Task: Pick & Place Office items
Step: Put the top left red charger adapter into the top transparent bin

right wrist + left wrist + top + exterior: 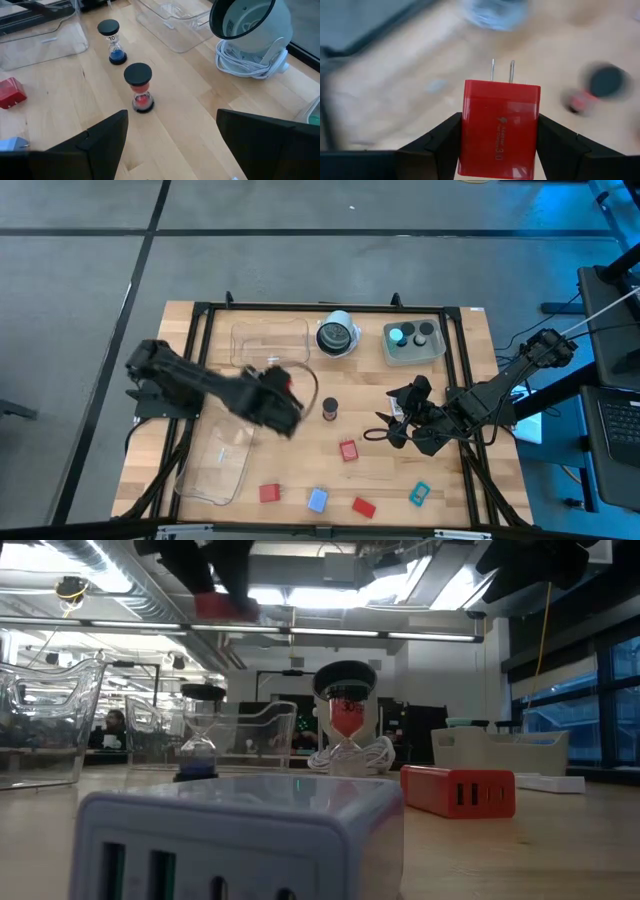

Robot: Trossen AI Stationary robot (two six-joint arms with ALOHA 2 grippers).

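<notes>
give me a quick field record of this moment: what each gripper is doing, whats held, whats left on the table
left gripper: shut on red charger, raised above the table
right gripper: open, empty, near red sand timer
on table: red chargers; pale-blue charger; teal charger; blue sand timer
clear trays: look empty

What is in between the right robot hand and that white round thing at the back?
In the right wrist view, only bare wood lies between the right gripper and the white round object.
</notes>
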